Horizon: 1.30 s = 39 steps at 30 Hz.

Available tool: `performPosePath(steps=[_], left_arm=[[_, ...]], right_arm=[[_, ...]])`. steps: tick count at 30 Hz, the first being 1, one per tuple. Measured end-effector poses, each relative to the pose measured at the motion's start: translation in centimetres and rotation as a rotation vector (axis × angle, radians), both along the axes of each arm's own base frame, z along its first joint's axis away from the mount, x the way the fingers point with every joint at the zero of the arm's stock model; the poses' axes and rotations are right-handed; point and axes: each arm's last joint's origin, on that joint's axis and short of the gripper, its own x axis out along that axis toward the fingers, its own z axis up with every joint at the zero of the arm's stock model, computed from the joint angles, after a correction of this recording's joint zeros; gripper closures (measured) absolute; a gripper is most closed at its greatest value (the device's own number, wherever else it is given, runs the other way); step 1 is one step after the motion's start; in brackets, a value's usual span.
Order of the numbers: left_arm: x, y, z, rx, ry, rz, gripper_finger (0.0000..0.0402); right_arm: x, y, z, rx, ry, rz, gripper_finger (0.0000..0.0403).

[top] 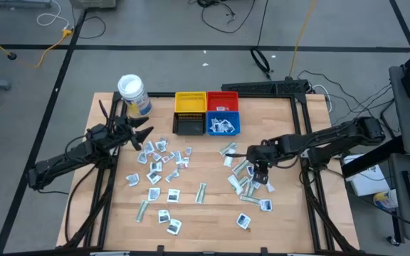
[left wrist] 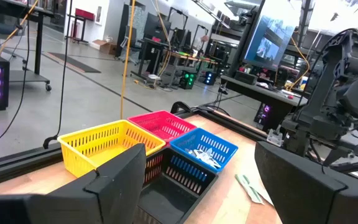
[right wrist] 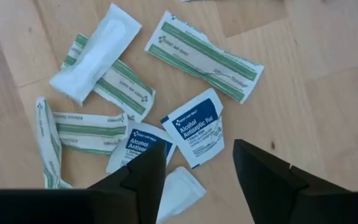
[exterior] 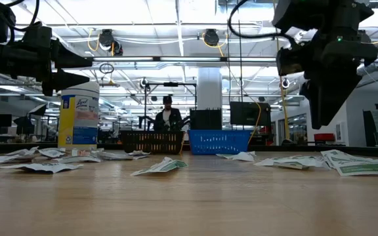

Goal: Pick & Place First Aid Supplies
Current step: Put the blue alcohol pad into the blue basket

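Right gripper (right wrist: 194, 165) over the packets — jaws spread, empty.
Alcohol wipe packet (right wrist: 194, 132) lies between its fingers; left gripper (left wrist: 201, 180) open, empty.

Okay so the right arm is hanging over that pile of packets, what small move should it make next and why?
Probably lower straight down. The right gripper hangs open above the table with a blue-printed alcohol packet lying flat just ahead of its jaws, nothing held. Dropping would put the jaws either side of it. The left gripper waits by the bins.
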Motion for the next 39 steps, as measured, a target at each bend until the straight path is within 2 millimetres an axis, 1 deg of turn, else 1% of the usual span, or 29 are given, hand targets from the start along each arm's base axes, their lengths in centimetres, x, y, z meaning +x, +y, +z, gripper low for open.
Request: performPosePath(steps=[9, 16, 18, 20, 22, 27, 28, 34, 36, 39], left_arm=[[0.0, 0.0, 0.0, 0.000, 0.000, 0.000, 0.0096], [0.0, 0.0, 0.0, 0.000, -0.001, 0.000, 0.0096], [0.0, 0.0, 0.0, 0.000, 0.000, 0.000, 0.0096], [0.0, 0.0, 0.0, 0.000, -0.001, 0.000, 0.0096], [0.0, 0.0, 0.0, 0.000, -0.001, 0.000, 0.0096], [0.0, 0.0, 0.0, 0.000, 0.000, 0.000, 0.0096], [0.0, 0.0, 0.0, 0.000, 0.000, 0.000, 0.0096], [0.0, 0.0, 0.0, 0.000, -0.001, 0.001, 0.0096], [0.0, 0.0, 0.0, 0.000, 0.000, 0.000, 0.0096], [0.0, 0.0, 0.0, 0.000, 0.000, 0.000, 0.0096]], right_arm=[[1.1, 0.0, -2.7, -0.049, 0.110, 0.048, 0.0234], [2.0, 0.1, -4.4, -0.076, 0.132, 0.108, 0.0235], [2.1, 0.1, -4.5, -0.091, 0.130, 0.117, 0.0243], [2.2, 0.1, -4.7, -0.096, 0.135, 0.125, 0.0260], [2.2, 0.1, -4.7, -0.102, 0.134, 0.147, 0.0286], [2.2, 0.1, -4.8, -0.102, 0.137, 0.167, 0.0378], [2.2, 0.1, -4.8, -0.102, 0.137, 0.167, 0.0390], [2.1, 0.1, -4.7, -0.094, 0.147, 0.125, 0.0400], [1.9, 0.1, -4.1, -0.090, 0.168, 0.113, 0.0400], [1.8, -0.1, -2.6, -0.075, 0.172, 0.081, 0.0401]])
